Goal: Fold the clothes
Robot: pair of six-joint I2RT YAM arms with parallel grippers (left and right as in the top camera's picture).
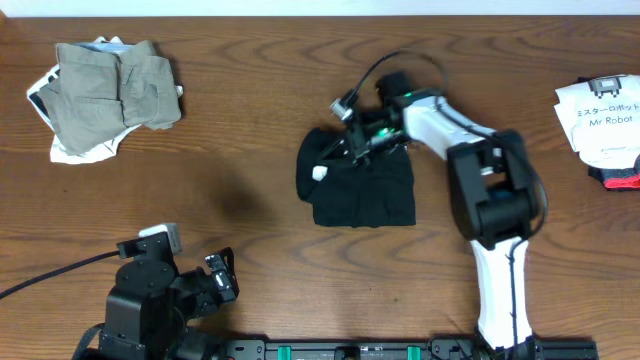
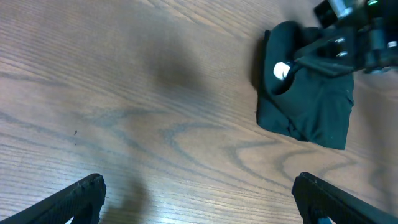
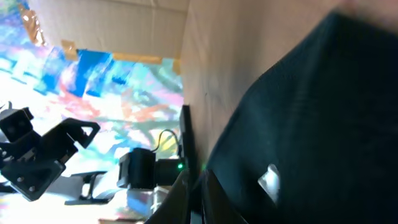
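The black shirt [image 1: 365,188] lies folded into a small bundle at the table's middle, its white mark [image 1: 319,172] at the left edge. It also shows in the left wrist view [image 2: 311,109] and fills the right wrist view [image 3: 311,112]. My right gripper [image 1: 354,140] is at the bundle's top left, and its fingers [image 3: 196,190] are pinched together on a thin edge of the black fabric. My left gripper [image 1: 222,276] is raised near the table's front left, wide open and empty [image 2: 202,208], well apart from the shirt.
A khaki-grey garment [image 1: 112,88] lies crumpled on a white printed one [image 1: 45,88] at the back left. A white printed garment reading "Mr Robot" [image 1: 600,115] lies at the right edge over a red and black item [image 1: 620,177].
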